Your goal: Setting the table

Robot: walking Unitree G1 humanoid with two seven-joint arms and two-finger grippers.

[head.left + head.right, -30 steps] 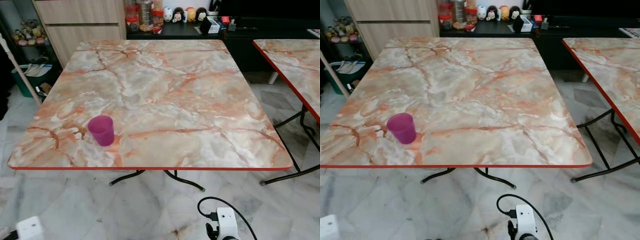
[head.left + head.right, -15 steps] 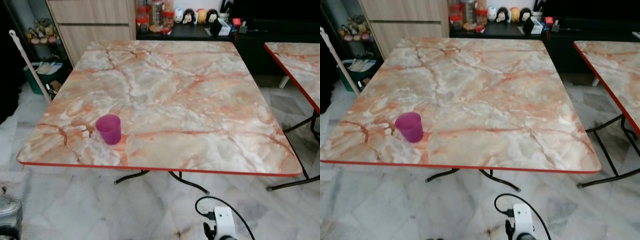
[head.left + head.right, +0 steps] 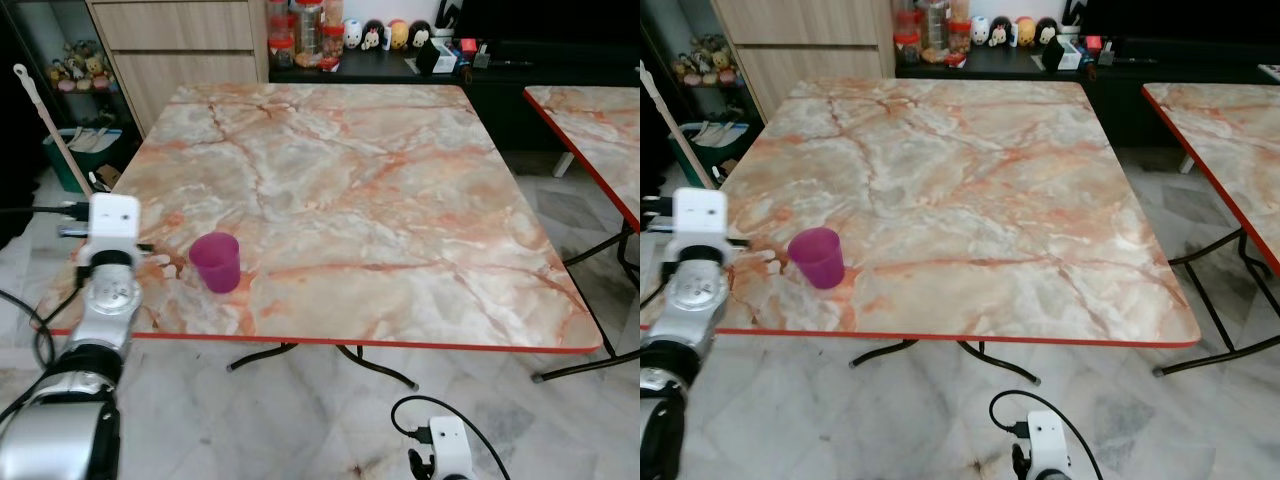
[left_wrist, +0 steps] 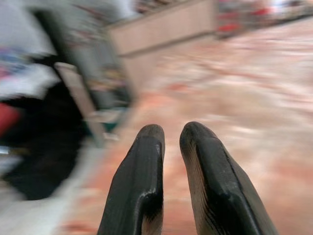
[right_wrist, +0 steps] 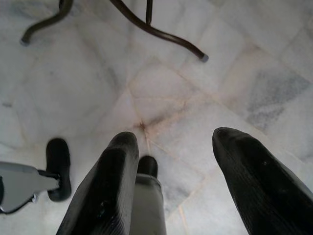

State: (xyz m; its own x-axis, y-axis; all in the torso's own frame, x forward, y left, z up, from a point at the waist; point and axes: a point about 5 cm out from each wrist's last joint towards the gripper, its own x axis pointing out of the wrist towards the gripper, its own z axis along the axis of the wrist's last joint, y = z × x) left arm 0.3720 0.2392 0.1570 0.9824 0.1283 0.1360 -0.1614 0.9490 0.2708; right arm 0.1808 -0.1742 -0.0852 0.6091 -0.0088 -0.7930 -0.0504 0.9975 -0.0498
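A purple plastic cup stands upright near the front left of the marble-patterned table with the red edge. My left arm is raised at the table's front left corner, a short way left of the cup and apart from it. In the blurred left wrist view my left gripper is shut with nothing between its fingers, over the table's left side. My right gripper hangs open over the marble floor, below the table's front edge.
A second red-edged table stands to the right across a narrow gap. Behind are a wooden cabinet and a black sideboard with jars and toys. A mop handle leans at the left. Black table legs cross the floor.
My left arm has risen into view at the table's front left corner. The camera has shifted a little; the cup stays in place on the table.
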